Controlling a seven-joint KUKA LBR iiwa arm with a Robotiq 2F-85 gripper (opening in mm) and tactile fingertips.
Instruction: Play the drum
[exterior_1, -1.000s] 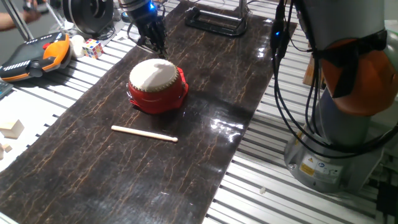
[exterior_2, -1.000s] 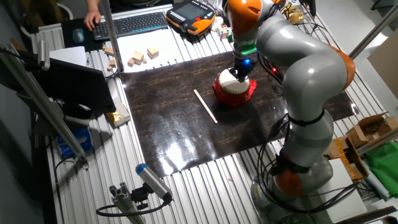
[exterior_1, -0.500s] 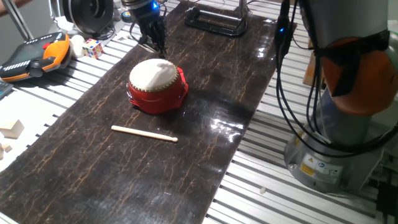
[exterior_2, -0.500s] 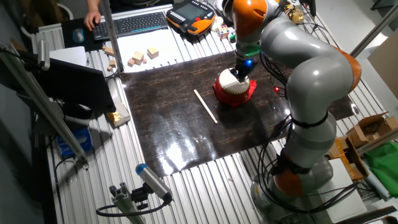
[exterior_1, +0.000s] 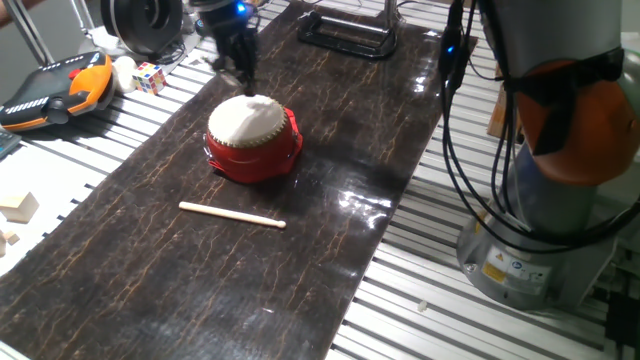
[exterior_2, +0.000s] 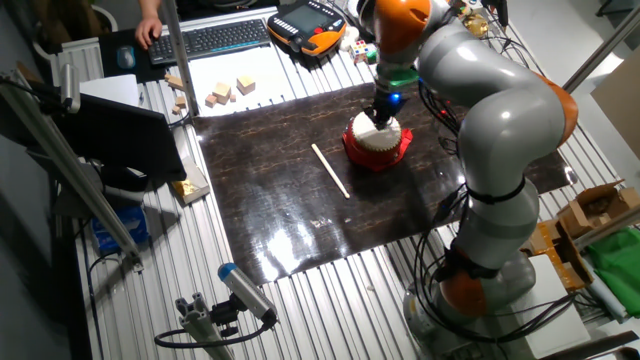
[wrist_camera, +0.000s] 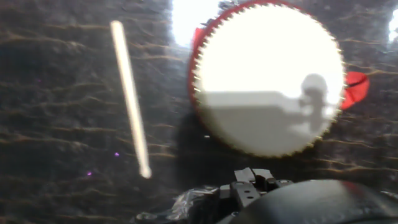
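The drum (exterior_1: 250, 135) has a red body and a cream skin and stands on the dark mat (exterior_1: 150, 290). It also shows in the other fixed view (exterior_2: 378, 140) and in the hand view (wrist_camera: 267, 78). My gripper (exterior_1: 241, 75) hangs over the drum's far edge, well above the skin, with its fingers together and holding nothing. It shows in the other fixed view (exterior_2: 376, 115) and at the bottom of the hand view (wrist_camera: 250, 183). A thin pale wooden stick (exterior_1: 232, 215) lies on the mat in front of the drum, apart from it (wrist_camera: 129, 93).
A black and orange teach pendant (exterior_1: 50, 90), a colour cube (exterior_1: 150, 76) and wooden blocks (exterior_1: 20, 207) lie left of the mat. A black frame (exterior_1: 345, 35) stands at the mat's far end. The arm's base (exterior_1: 540, 200) and cables stand on the right.
My gripper has moved only a little and is still over the drum's far edge. The drum and the stick have not moved.
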